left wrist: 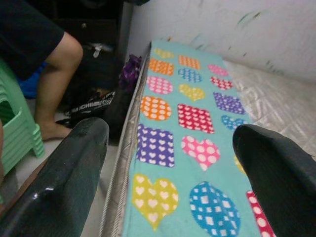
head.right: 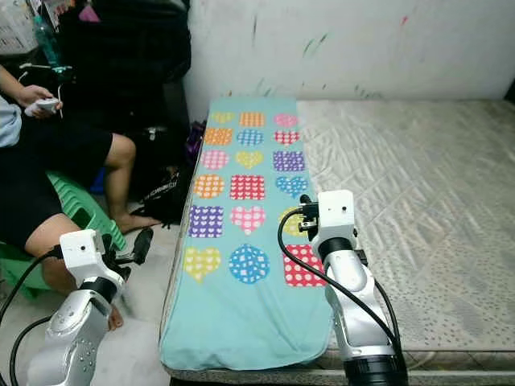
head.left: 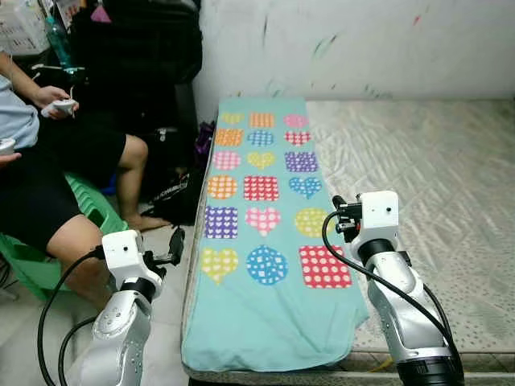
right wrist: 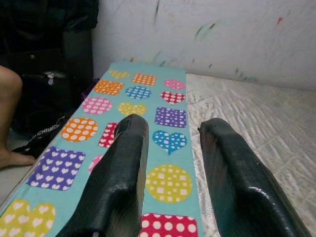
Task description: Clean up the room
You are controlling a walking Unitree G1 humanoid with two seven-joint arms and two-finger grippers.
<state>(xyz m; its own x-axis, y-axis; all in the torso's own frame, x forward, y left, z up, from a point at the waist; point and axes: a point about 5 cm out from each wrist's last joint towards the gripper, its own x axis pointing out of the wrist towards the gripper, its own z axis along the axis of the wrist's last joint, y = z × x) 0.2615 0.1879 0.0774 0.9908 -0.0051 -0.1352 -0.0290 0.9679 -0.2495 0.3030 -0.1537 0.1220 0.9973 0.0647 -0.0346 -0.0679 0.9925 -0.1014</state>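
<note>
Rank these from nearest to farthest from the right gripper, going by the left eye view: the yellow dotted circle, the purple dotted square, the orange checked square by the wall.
From the right gripper:
1. Yellow dotted circle, just beside the gripper on the blanket's right column.
2. Purple dotted square, farther up that same column.
3. Orange checked square, middle column, at the blanket's far end by the wall.

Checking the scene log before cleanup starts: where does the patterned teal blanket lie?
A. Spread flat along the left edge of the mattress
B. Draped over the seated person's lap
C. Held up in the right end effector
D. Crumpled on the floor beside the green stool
A: the teal blanket lies spread flat along the left edge of the mattress, and both end effectors are open and empty.
</note>
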